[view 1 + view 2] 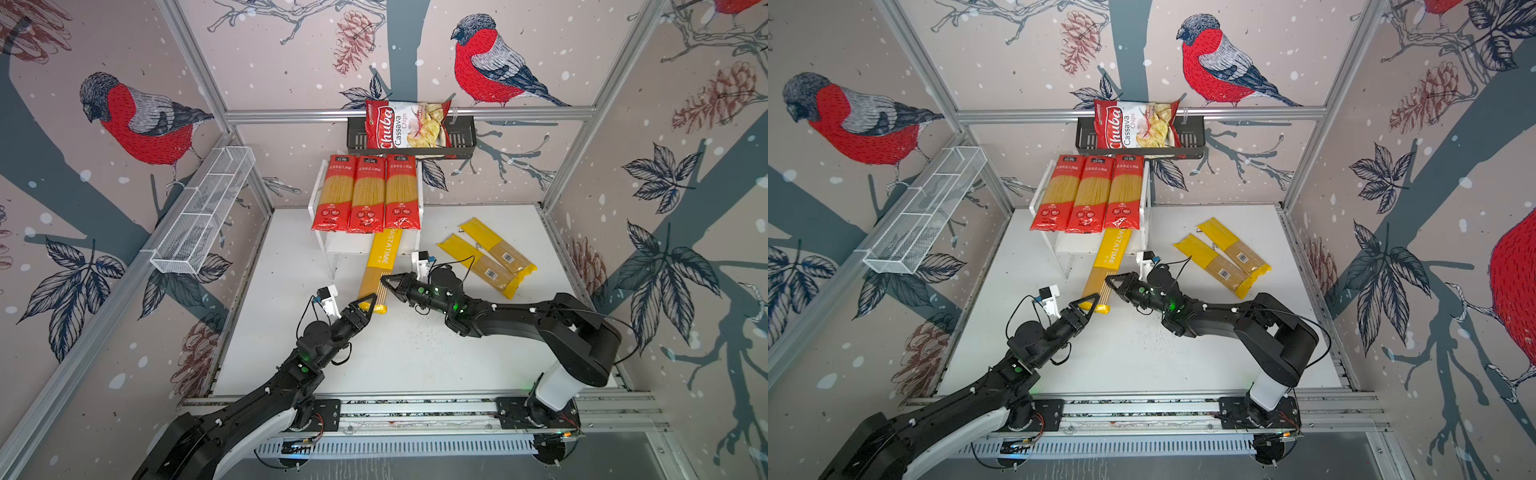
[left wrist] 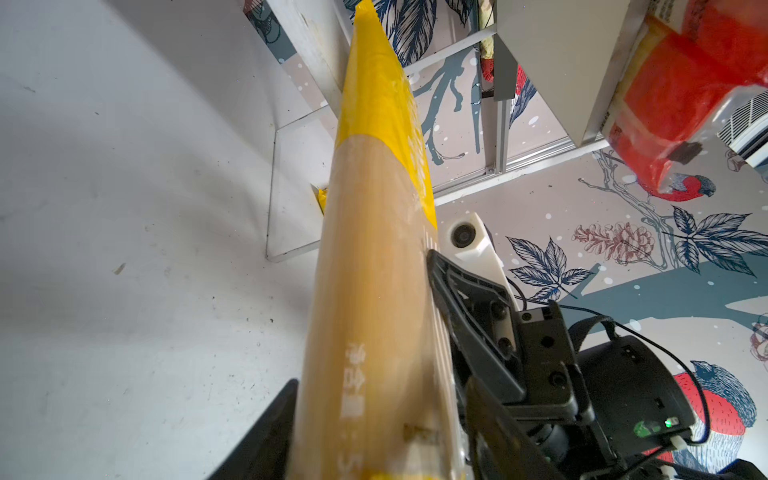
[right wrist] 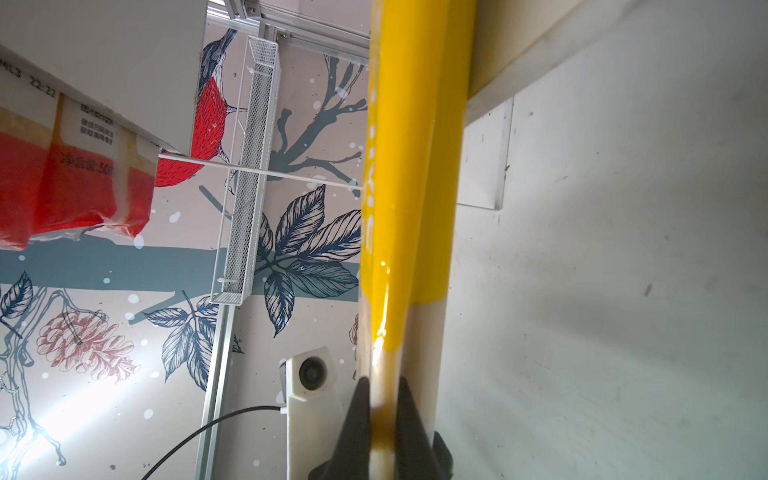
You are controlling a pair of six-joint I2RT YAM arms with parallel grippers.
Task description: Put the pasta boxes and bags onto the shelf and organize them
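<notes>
Three red-ended pasta bags (image 1: 368, 193) lie side by side on the top board of the white shelf (image 1: 353, 245). A yellow pasta bag (image 1: 380, 266) slants with its far end on the lower tier and its near end toward me. My left gripper (image 1: 371, 302) is closing on that near end across its width; in the left wrist view the bag (image 2: 374, 249) fills the gap between the fingers (image 2: 270, 432). My right gripper (image 1: 384, 279) is shut on the bag's side edge at mid-length, pinching thin film (image 3: 381, 386). Two more yellow bags (image 1: 478, 266) (image 1: 498, 247) lie on the table to the right.
A Cassava Chips bag (image 1: 405, 124) stands in the black wall basket (image 1: 461, 139) behind the shelf. A white wire mesh tray (image 1: 203, 212) hangs on the left wall. The two arms' bases sit on the front rail (image 1: 415, 409).
</notes>
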